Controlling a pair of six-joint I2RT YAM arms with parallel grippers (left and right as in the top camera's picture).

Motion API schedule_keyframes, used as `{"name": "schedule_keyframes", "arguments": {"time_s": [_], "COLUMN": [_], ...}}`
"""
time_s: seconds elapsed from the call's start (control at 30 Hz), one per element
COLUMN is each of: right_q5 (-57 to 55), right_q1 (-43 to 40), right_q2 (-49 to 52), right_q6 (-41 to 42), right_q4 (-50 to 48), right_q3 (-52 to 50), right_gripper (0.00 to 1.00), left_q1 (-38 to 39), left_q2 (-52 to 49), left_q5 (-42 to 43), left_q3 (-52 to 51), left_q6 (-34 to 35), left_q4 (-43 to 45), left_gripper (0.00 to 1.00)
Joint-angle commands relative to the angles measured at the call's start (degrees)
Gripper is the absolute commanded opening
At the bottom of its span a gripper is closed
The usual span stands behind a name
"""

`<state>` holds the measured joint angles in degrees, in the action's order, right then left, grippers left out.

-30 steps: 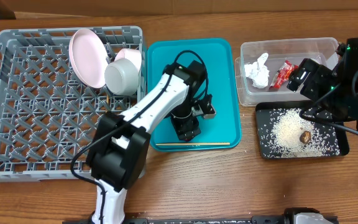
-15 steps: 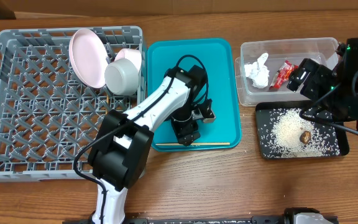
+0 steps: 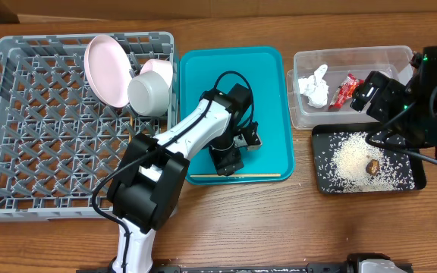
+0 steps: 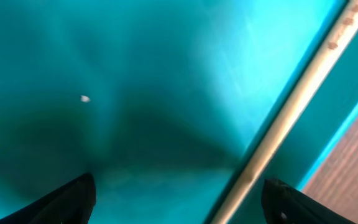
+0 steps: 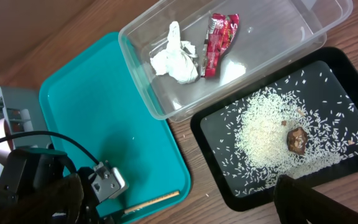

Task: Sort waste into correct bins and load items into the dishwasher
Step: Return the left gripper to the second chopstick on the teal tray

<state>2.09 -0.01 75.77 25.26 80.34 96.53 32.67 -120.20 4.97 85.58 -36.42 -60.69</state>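
Left claw (image 3: 226, 161) above chopstick (image 3: 253, 176)

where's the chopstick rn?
Overhead view: the wooden chopstick lies flat on the teal tray, along its near edge, close by the open left gripper and right of the dish rack.

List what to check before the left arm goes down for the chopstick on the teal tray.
1. Left fingers open: ok, wide apart.
2. Chopstick between them: ok, but nearer one finger.
3. Chopstick lying free: ok, alone on the teal tray, by its edge.
4. One stick or two: ok, one.
5. Dish rack has bare grid: ok.
6. Right fingers out of the way: ok, open over by the clear bin.
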Motion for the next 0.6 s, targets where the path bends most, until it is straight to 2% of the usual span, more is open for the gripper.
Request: {"name": "schedule_keyframes", "arguments": {"time_s": [0.0,0.23,0.33,0.57], "right_q5": [-0.7,-0.7,-0.7,-0.7], "right_q1": [-0.1,-0.1,-0.1,-0.1], "right_q2": [0.0,0.0,0.0,0.0], "right_q6": [0.1,0.1,0.1,0.1], "right_q4": [-0.3,-0.3,-0.3,-0.3], "right_q3": [0.8,0.8,0.8,0.8], "right_gripper": [1.00,1.00,1.00,1.00], "left_q1": [0.9,1.9,2.6,3.5], "left_q2": [-0.7,-0.7,-0.5,3.2], "left_q5": [-1.1,-5.2,-8.7,-9.5], "left_q3": [-3.0,-3.2,-2.3,-0.8], "left_q6": [-0.7,0.0,2.8,3.9], "left_q4": [1.2,1.2,0.9,0.7], "left_gripper": [0.87,0.85,0.76,0.78]}}
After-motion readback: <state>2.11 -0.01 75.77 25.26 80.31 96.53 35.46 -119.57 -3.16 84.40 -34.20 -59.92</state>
